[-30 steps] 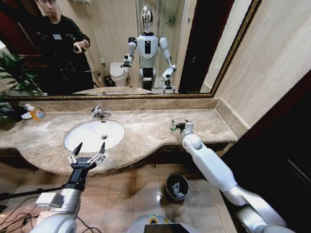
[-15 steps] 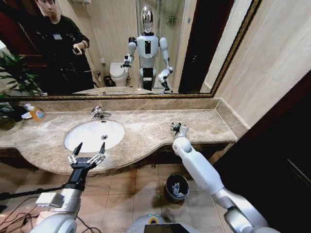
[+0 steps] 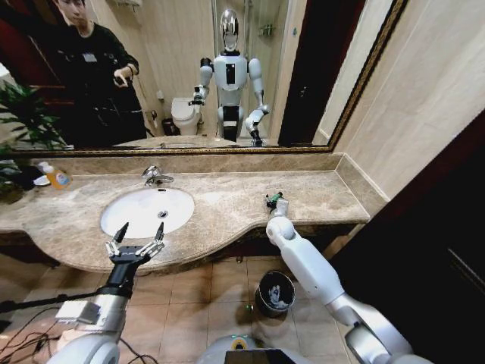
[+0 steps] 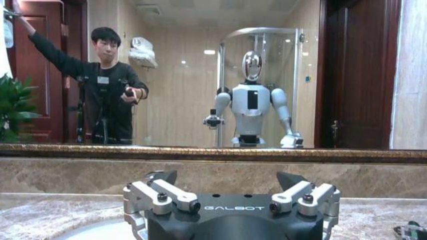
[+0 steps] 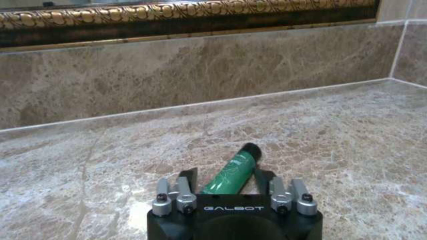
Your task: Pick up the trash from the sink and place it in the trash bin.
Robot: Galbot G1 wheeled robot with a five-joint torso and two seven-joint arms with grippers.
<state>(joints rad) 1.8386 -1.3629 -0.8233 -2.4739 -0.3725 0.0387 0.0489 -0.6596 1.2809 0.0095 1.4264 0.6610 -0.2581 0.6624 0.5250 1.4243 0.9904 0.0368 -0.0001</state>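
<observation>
My right gripper [image 3: 271,200] is over the marble counter to the right of the sink [image 3: 114,220], closing on a small dark green stick of trash [image 5: 233,172]. The stick pokes out forward between the fingers with its black tip low over the marble. Its green shows at the gripper's tip [image 3: 268,202] in the head view. My left gripper [image 3: 139,231] hovers open at the sink's front edge with nothing between its fingers [image 4: 162,179]. The white oval basin looks bare. The round dark trash bin [image 3: 261,287] stands on the floor tiles below the counter, under my right arm.
A chrome faucet [image 3: 155,176] stands behind the basin. A yellow-orange bottle [image 3: 57,179] and a green plant [image 3: 23,114] sit at the counter's far left. A gold-framed mirror [image 3: 356,83] runs along the back wall, and a side wall closes the right end.
My right arm has come down a little toward the counter, with the green stick staying at its tip. The left arm has not moved.
</observation>
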